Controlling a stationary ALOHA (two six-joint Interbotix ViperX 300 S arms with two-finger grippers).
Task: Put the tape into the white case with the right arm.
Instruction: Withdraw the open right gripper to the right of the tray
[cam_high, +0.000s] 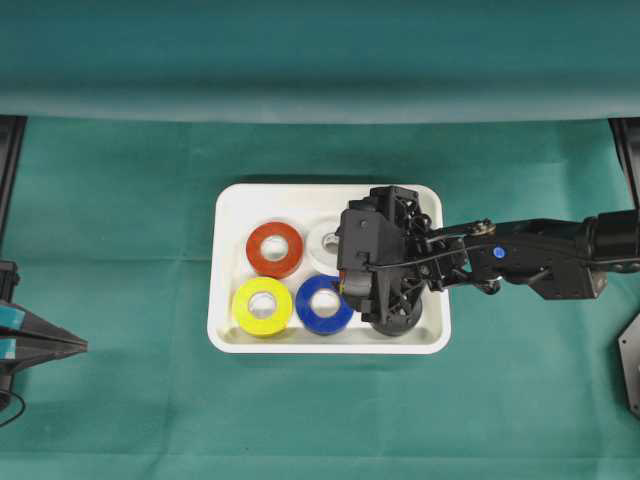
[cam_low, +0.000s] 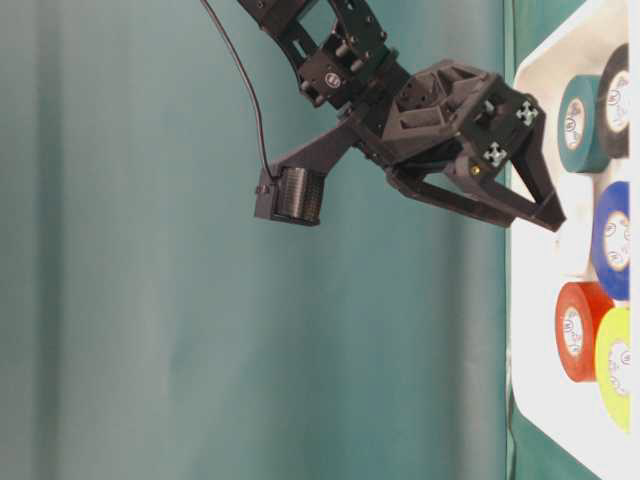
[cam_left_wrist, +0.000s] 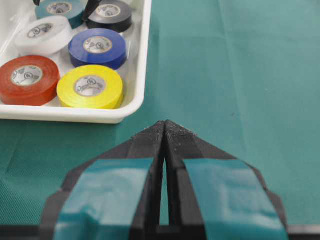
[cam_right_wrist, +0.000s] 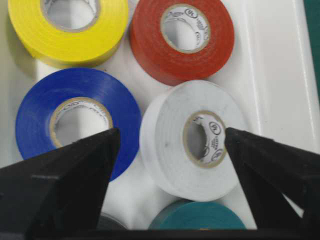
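The white case (cam_high: 300, 198) lies mid-table and holds several tape rolls lying flat: red (cam_high: 274, 249), white (cam_high: 325, 243), yellow (cam_high: 262, 306) and blue (cam_high: 323, 304). My right gripper (cam_high: 385, 262) hangs over the case's right half and covers what is under it there. In the right wrist view this gripper (cam_right_wrist: 172, 135) is open, its fingers spread wide above the white roll (cam_right_wrist: 192, 140) and holding nothing. A teal roll (cam_right_wrist: 197, 217) lies just below it, beside a black roll (cam_left_wrist: 110, 14). My left gripper (cam_left_wrist: 165, 125) is shut and empty, held above the cloth short of the case.
Green cloth covers the table and rises as a backdrop (cam_high: 320, 60) behind the case. The left gripper (cam_high: 80, 346) sits at the table's left edge. Black frame bars stand at the far corners (cam_high: 628, 140).
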